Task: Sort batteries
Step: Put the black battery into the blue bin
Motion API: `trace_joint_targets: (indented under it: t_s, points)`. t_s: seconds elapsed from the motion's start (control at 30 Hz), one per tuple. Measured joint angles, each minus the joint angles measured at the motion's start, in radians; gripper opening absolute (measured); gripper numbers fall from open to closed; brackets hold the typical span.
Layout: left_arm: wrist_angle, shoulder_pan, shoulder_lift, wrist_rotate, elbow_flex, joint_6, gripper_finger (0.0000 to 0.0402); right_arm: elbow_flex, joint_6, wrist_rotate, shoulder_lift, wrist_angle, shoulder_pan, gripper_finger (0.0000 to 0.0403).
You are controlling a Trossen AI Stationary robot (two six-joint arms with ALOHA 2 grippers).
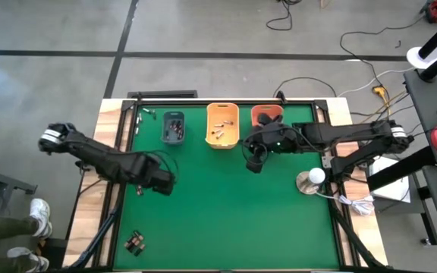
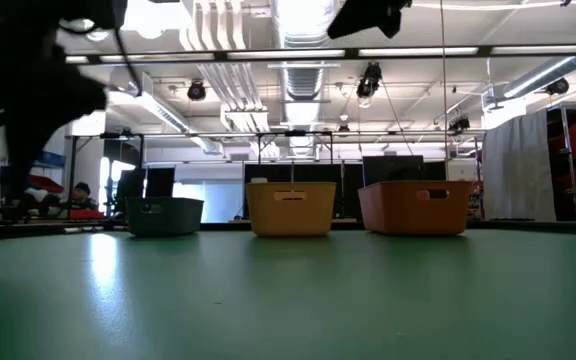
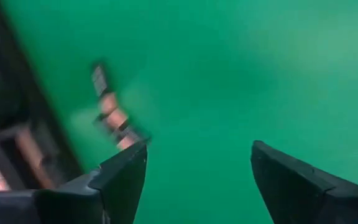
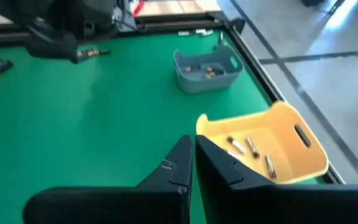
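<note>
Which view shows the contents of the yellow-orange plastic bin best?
The right wrist view: it looks into the yellow-orange plastic bin, showing batteries inside. The high view shows them tiny; the low view shows only its wall; the left wrist view misses it.

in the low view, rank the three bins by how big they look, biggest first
1. Orange bin, widest and tallest.
2. Yellow bin, somewhat narrower.
3. Grey-blue bin, clearly smallest.
All three stand in one row at the far edge, so nearness to the camera hardly skews this.
</note>
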State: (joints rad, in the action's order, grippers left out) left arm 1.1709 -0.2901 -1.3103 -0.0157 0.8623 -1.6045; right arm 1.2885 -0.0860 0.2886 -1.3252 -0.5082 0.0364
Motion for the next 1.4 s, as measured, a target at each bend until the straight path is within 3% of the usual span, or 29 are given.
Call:
trace_joint_targets:
  t_s: [0.33,0.63,0.83,1.13,1.4]
  points:
    - [-0.164,0.044,0.088,-0.099,-0.288,-0.065,0.0270,0.034,-0.021,-0.004,-0.025,-0.031,0.004,0.0013]
    - [-0.197,0.114,0.051,0.027,-0.309,-0.120,0.0270,0.032,-0.045,-0.004,-0.025,-0.086,0.007,0.0013]
    - [-0.205,0.115,-0.020,0.046,-0.310,-0.154,0.0262,0.032,-0.048,-0.004,-0.025,-0.128,0.007,0.0013]
    - [-0.239,0.114,-0.060,0.102,-0.284,-0.205,0.0169,0.024,-0.061,-0.004,-0.025,-0.186,0.007,0.0013]
    - [-0.255,0.114,-0.059,0.157,-0.306,-0.424,0.0081,0.024,-0.060,-0.004,-0.025,-0.191,0.007,0.0013]
